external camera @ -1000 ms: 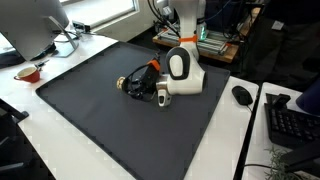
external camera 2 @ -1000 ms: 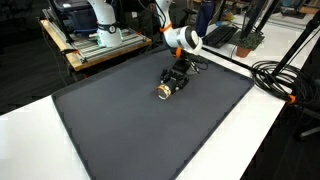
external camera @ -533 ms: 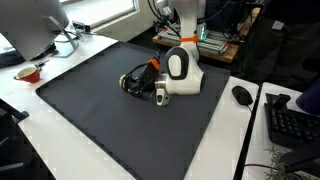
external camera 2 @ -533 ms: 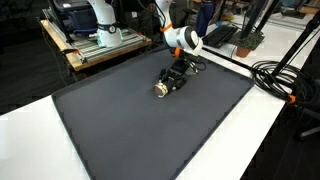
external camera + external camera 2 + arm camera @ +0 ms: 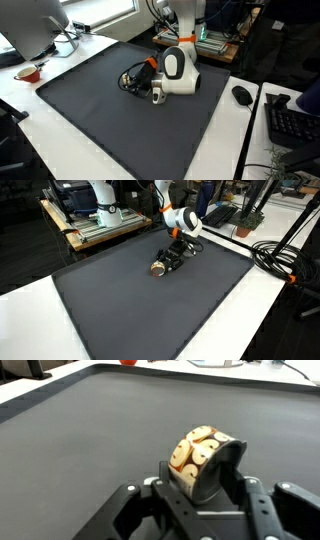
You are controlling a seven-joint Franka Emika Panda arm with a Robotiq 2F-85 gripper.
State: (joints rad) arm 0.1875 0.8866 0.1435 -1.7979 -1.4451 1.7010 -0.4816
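One small cylindrical item [image 5: 196, 450], tan-patched curved side, is clamped in claw [image 5: 207, 472], fingers closed against its flanks, low over dark mat [image 5: 100, 125] on table [image 5: 235, 140]. Judged light, rigid, prone to rolling; grip across curved sides is advised.

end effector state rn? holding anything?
End effector: closed on a small cylinder with a tan spotted side, low over the dark mat.
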